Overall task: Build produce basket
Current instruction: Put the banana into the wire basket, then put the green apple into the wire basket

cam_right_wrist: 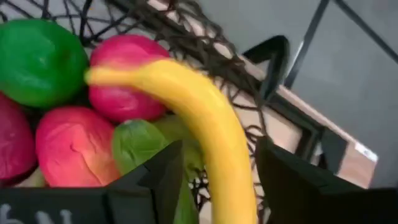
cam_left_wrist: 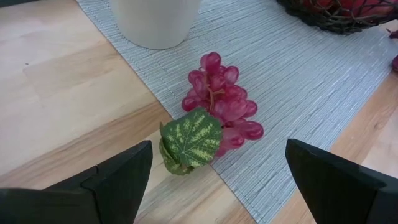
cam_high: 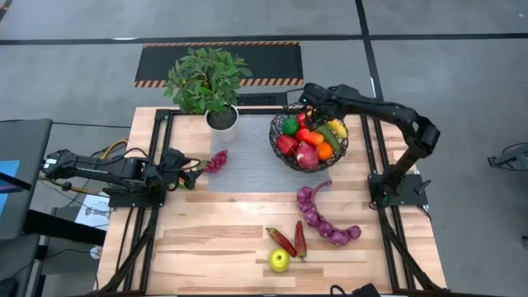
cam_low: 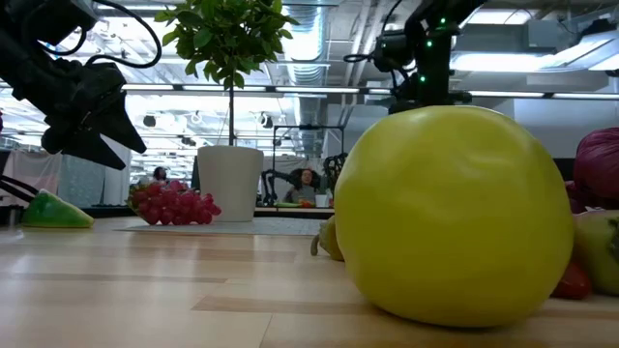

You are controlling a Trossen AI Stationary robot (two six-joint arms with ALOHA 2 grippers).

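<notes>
The dark wire basket [cam_high: 309,142] stands at the far right on a grey mat [cam_high: 247,169], holding red, green and orange produce and a yellow banana [cam_right_wrist: 211,124]. My right gripper [cam_high: 318,107] is over the basket's far rim, open, with one finger on either side of the banana [cam_high: 337,128]. The banana's tip rests on a red fruit [cam_right_wrist: 121,74]. My left gripper [cam_left_wrist: 217,180] is open and empty, above the table just left of a red grape bunch [cam_left_wrist: 221,106] with a green leaf [cam_left_wrist: 189,137], which lies on the mat's left edge [cam_high: 216,161]. My right gripper's fingers stand on either side of the banana's near part [cam_right_wrist: 233,180]. A gap shows beside one finger [cam_right_wrist: 165,180]. I cannot tell whether the other finger [cam_right_wrist: 292,180] touches the banana.
A potted plant [cam_high: 206,82] in a white pot [cam_high: 223,120] stands at the far edge beside the grapes. A string of purple pieces [cam_high: 326,219], two red chillies [cam_high: 290,239] and a yellow-green apple [cam_high: 279,261] lie near the table's near edge.
</notes>
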